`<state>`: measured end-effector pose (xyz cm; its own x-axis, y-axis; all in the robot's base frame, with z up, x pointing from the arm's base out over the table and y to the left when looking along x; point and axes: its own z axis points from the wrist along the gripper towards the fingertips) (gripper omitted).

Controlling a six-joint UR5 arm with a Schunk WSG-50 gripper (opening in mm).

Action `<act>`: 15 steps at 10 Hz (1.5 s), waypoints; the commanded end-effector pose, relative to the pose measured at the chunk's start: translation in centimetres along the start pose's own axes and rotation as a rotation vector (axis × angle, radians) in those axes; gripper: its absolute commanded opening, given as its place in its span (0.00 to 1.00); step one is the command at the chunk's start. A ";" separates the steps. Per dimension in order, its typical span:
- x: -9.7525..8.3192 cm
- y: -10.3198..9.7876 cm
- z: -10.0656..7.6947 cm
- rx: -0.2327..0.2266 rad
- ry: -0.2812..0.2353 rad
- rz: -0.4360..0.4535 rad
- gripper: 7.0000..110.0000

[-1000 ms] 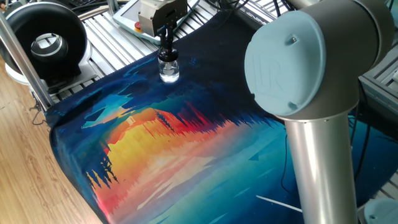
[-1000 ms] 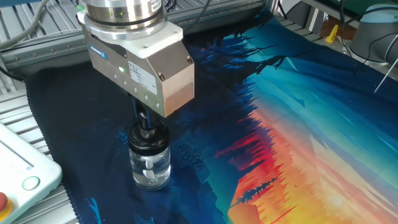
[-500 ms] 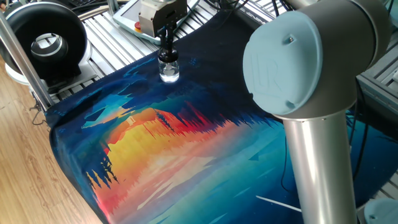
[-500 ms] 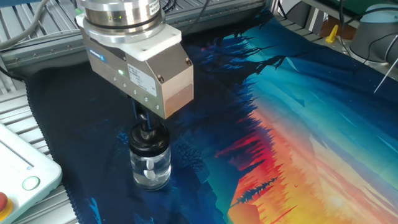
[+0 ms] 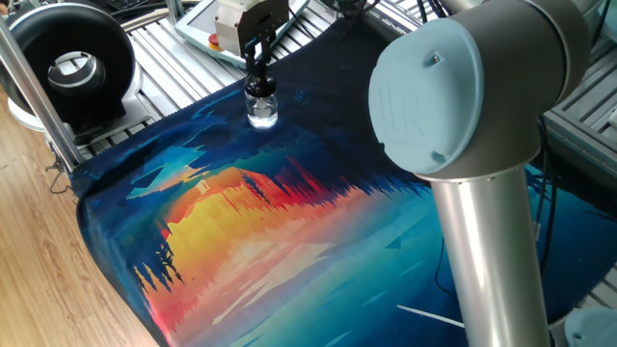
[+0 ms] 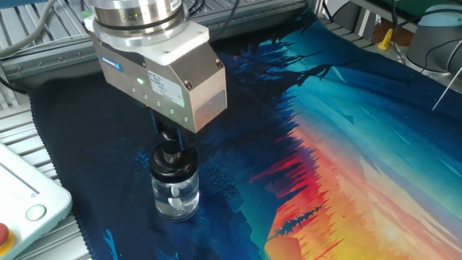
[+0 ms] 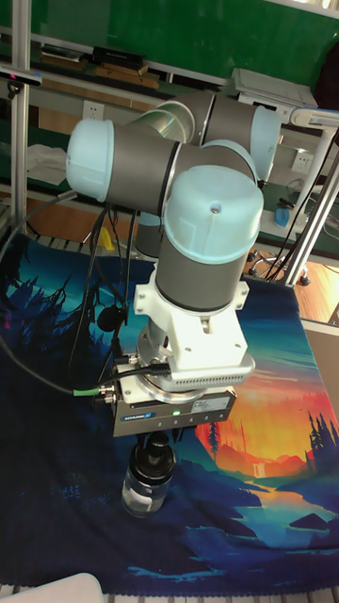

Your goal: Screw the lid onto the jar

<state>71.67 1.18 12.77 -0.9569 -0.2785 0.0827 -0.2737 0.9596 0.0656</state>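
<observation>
A small clear glass jar [image 6: 174, 201] stands upright on the dark corner of the colourful mat [image 6: 346, 144]. It also shows in the other views, jar [image 5: 261, 113] and jar [image 7: 146, 497]. The black lid [image 6: 173, 165] sits on the jar's neck, lid [image 5: 258, 87], lid [image 7: 153, 465]. My gripper [image 6: 167, 141] hangs straight down over it, its fingers shut on the lid's narrow top. The gripper [image 5: 256, 60] and its silver body are above the lid's top.
A large black ring-shaped device [image 5: 72, 60] stands at the table's left end. A white pendant [image 6: 25, 198] with a red button [image 6: 2, 235] lies beside the mat. My arm's big elbow [image 5: 463, 87] blocks the right side of one view. Cables run along the mat's edge.
The gripper body has turned slightly about its vertical axis over the jar with the lid in its fingers. The arm's elbow has shifted a little left. The jar stays in place.
</observation>
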 end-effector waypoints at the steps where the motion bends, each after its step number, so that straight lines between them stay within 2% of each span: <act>1: -0.2 -0.7 -0.3 0.032 -0.008 -0.083 0.36; 2: 0.0 0.1 0.0 0.027 -0.007 -0.117 0.36; 4: 0.1 0.7 0.1 0.007 -0.007 -0.241 0.36; 5: -0.1 0.7 0.0 0.014 -0.017 -0.292 0.36; 7: -1.5 -0.5 -0.3 0.086 -0.053 -0.391 0.36; 9: -2.7 0.0 -0.5 0.092 -0.089 -0.500 0.36; 11: -2.9 1.6 -0.5 0.082 -0.122 -0.603 0.36; 13: -2.3 2.1 0.0 0.075 -0.130 -0.631 0.36; 15: -2.0 1.2 0.5 0.071 -0.145 -0.673 0.36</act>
<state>73.34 2.88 12.46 -0.6269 -0.7772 -0.0543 -0.7779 0.6283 -0.0101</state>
